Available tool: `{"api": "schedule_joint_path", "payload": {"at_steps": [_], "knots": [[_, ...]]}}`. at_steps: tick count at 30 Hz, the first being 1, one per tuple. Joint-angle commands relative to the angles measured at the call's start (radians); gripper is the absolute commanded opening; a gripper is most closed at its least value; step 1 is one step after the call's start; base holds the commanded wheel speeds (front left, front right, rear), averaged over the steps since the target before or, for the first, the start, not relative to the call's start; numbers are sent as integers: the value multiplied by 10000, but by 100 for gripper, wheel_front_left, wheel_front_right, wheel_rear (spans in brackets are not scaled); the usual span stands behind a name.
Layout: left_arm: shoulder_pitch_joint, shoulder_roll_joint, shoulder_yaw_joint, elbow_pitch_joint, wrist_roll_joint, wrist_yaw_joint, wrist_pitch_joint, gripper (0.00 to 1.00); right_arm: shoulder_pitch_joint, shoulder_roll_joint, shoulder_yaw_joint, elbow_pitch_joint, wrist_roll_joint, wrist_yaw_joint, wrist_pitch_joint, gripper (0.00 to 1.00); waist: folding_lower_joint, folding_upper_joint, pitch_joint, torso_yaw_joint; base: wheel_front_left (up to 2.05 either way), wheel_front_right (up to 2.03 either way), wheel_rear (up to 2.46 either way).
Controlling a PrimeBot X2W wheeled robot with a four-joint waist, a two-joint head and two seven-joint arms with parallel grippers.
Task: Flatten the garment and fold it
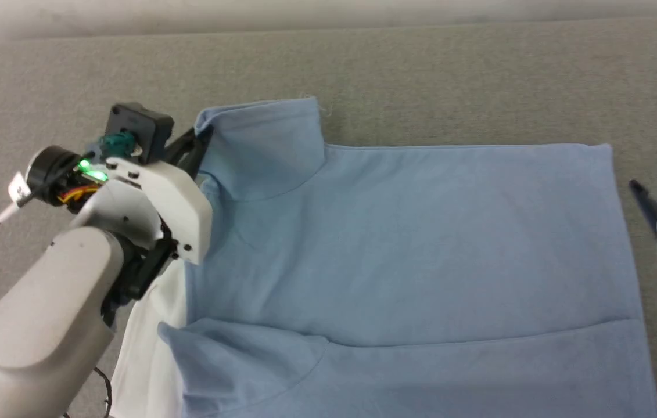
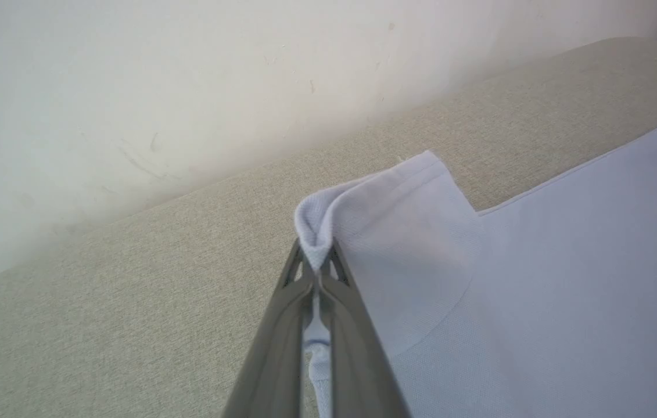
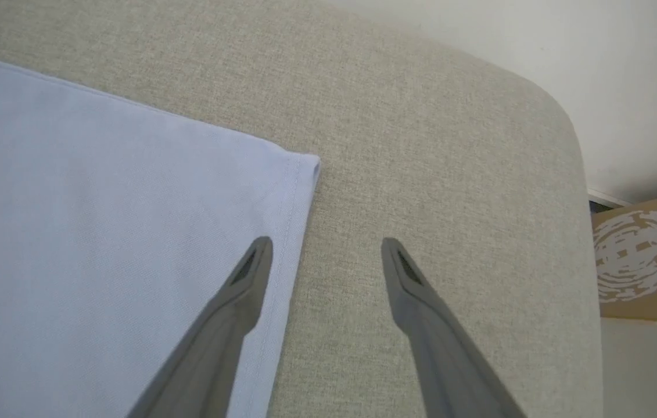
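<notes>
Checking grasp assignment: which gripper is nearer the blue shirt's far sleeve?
Left. The left gripper is pinched shut on the sleeve cuff; the right gripper hangs open at the hem, the shirt's opposite end.

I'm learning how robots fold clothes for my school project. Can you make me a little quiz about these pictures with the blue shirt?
1. True or false: the right gripper is shut on the garment.
2. Pick one: which part of the garment does the left gripper pinch? A) the edge of a sleeve B) the bottom hem C) a button
3. Short answer: what colour is the garment?

Key
1. False. The right gripper is open, with one finger over the garment's edge and the other over the grey cushion.
2. A
3. Light blue
</notes>
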Motion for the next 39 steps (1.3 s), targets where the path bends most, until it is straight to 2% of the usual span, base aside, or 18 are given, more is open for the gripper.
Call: {"api": "schedule_joint_path", "payload": {"at_steps": [1,8,14,19,20,21,28,34,39], "knots": [[219,36,-48,-342,138,143,-80,0,-532,-297,225,342,102,-11,172,100,1,0,404,450,0,0,0],[509,-84,-363,-1423,447,391,-193,0,-2039,-1155,1434,2034,72,-11,503,100,1,0,911,1093,0,0,0],[707,-267,-635,-1754,570,474,-281,0,-2588,-1273,2402,3339,-29,-11,273,100,1,0,1057,1429,0,0,0],[766,-371,-696,-1709,472,446,-324,0,-2656,-1407,3293,3910,46,-11,215,100,1,0,1042,1535,0,0,0],[768,-380,-672,-1678,442,447,-362,0,-2653,-1411,3484,4035,193,-11,239,44,1,0,1027,1542,0,0,0],[768,-376,-657,-1630,427,441,-397,0,-2666,-1425,3659,4131,337,-11,210,0,1,0,998,1541,0,0,0],[963,-333,-549,-1235,287,516,-622,0,-3026,-1469,3888,4646,811,-11,-1067,0,1,0,506,1352,0,0,0],[1657,-88,-203,-1234,-48,872,-898,0,-2805,-1270,3226,4643,1185,-11,-2484,0,1,0,-408,1130,0,0,0],[2567,359,-39,-1667,-287,1186,-940,0,-1781,-1051,2442,3954,1676,-11,-3189,0,1,0,-1180,983,0,0,0]]}}
